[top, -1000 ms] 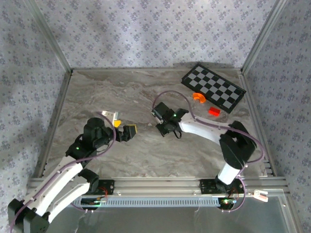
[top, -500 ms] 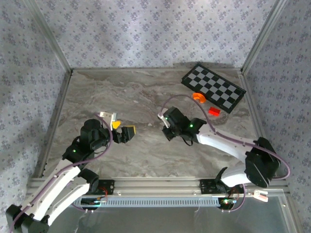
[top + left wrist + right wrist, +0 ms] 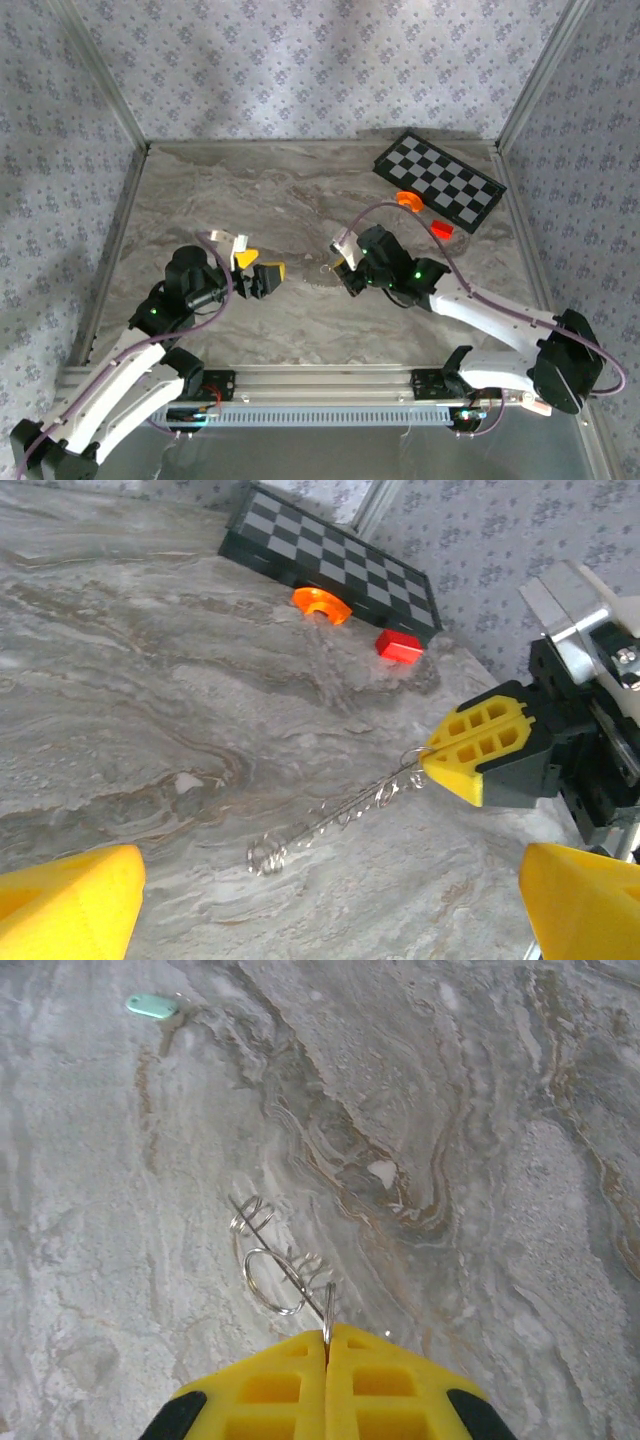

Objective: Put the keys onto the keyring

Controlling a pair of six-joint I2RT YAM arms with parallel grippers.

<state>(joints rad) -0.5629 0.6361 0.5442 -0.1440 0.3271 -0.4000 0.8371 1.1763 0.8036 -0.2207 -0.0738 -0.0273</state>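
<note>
The keyring (image 3: 276, 1281) is thin silvery wire with a short fine chain. My right gripper (image 3: 327, 1340) is shut on one of its small rings, low over the marble. In the left wrist view the chain (image 3: 335, 815) stretches down-left from the right gripper (image 3: 452, 760) to a small coil (image 3: 266, 855) resting on the table. In the top view the right gripper (image 3: 343, 271) sits mid-table, with the keyring (image 3: 325, 268) just left of it. My left gripper (image 3: 258, 270) is open, a short way left of the chain, its yellow fingers (image 3: 66, 904) wide apart with nothing between them. A key with a mint-green tag lies on the marble.
A black-and-white checkerboard (image 3: 440, 180) lies at the back right. In front of it are an orange curved piece (image 3: 408, 200) and a small red block (image 3: 441, 229). The key's small mint-green oval tag (image 3: 152, 1004) lies on the marble beyond the right gripper. Metal rails edge the table.
The right arm's elbow has swung toward the front right while its gripper stayed shut near mid-table. The left gripper has risen slightly.
</note>
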